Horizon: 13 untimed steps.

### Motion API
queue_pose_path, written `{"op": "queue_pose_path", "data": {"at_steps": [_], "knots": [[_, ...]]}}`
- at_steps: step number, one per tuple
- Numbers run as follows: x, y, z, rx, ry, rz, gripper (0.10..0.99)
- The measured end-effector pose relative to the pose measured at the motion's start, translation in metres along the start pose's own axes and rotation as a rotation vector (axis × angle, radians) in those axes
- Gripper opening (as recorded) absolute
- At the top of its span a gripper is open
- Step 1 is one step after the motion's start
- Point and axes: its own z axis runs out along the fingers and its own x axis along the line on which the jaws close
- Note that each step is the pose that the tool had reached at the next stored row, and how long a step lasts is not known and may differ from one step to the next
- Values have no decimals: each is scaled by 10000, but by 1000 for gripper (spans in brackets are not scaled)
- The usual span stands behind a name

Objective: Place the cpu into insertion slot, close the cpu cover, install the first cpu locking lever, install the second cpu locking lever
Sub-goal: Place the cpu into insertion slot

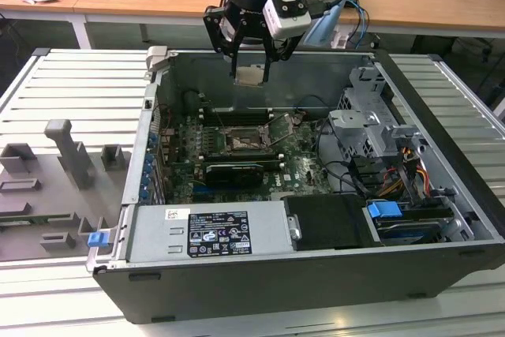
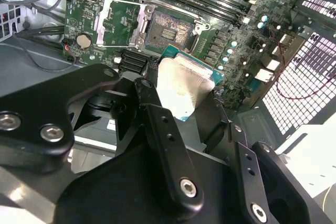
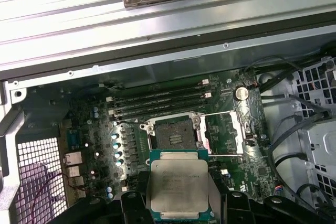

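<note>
Here we have the gripper (image 1: pixel 251 75) clamped on the cpu (image 3: pixel 177 184), high over the open case (image 1: pixel 316 299) above the bare insertion slot (image 3: pixel 172 134), the cpu cover (image 3: pixel 224 134) swung aside, so we judge that holding it level and square to that slot matters most.

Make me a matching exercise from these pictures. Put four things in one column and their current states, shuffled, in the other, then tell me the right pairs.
Things:
1. cpu
2. insertion slot
3. cpu cover
4. gripper

States:
A. flipped open to one side
B. shut, carrying something
C. held in the air, not yet seated
D. bare, dark centre exposed

Pairs: 1-C, 2-D, 3-A, 4-B
</note>
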Motion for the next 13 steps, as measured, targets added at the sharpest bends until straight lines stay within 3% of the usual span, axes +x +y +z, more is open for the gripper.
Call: {"op": "queue_pose_path", "data": {"at_steps": [13], "knots": [[-1, -3, 39, 3, -19, 210, 525]]}}
